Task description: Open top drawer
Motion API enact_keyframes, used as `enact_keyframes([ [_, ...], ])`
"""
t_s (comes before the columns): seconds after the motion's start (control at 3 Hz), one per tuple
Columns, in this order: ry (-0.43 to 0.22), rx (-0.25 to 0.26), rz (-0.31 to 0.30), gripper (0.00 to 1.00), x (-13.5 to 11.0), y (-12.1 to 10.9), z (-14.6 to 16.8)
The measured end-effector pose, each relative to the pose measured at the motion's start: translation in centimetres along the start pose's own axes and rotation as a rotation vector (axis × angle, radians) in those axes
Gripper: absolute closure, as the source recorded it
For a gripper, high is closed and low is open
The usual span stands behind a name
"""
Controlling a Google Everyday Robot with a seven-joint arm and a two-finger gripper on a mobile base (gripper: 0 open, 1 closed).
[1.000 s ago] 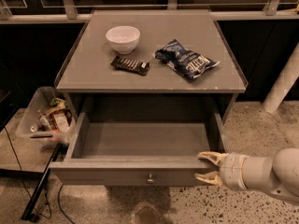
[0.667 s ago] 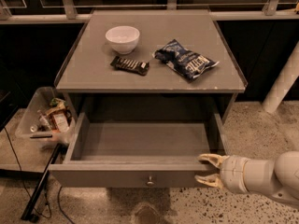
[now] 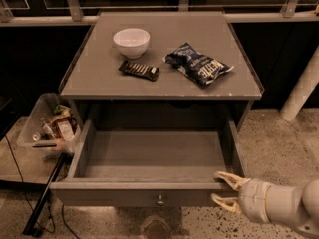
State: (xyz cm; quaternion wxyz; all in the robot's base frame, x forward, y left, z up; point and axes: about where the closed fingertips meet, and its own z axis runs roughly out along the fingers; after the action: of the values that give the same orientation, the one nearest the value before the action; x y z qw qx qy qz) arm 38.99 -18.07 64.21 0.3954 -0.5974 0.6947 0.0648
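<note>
The gripper (image 3: 222, 188) is at the lower right of the view, at the right end of the front panel of the top drawer (image 3: 149, 156). Its two pale fingers stand apart, one above the other. The upper one lies at the top edge of the panel and the lower one in front of the panel face. I see the panel's edge held between them, and they touch the wood.

The drawer stretches to the left of the gripper and away behind it, pulled far out and with nothing inside, so I judge the task nearly or fully done. Its small knob (image 3: 160, 200) is left of the gripper and a little lower, free.

Up and behind the gripper, on the cabinet top (image 3: 99, 78), rest a white bowl (image 3: 131, 42), a dark snack bar (image 3: 139, 69) and a blue chip bag (image 3: 198, 64). They sit well back from the front edge, so the drawer can slide out under them without touching.
</note>
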Motion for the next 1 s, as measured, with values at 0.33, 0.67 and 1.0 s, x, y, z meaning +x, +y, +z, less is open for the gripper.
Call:
enact_keyframes([
  [0.33,0.0,0.0,0.0,0.83,-0.12,-0.06,-0.11],
  [0.67,0.0,0.0,0.0,0.59,-0.12,-0.06,-0.11],
  [1.0,0.0,0.0,0.0,0.36,-0.12,-0.05,-0.11],
])
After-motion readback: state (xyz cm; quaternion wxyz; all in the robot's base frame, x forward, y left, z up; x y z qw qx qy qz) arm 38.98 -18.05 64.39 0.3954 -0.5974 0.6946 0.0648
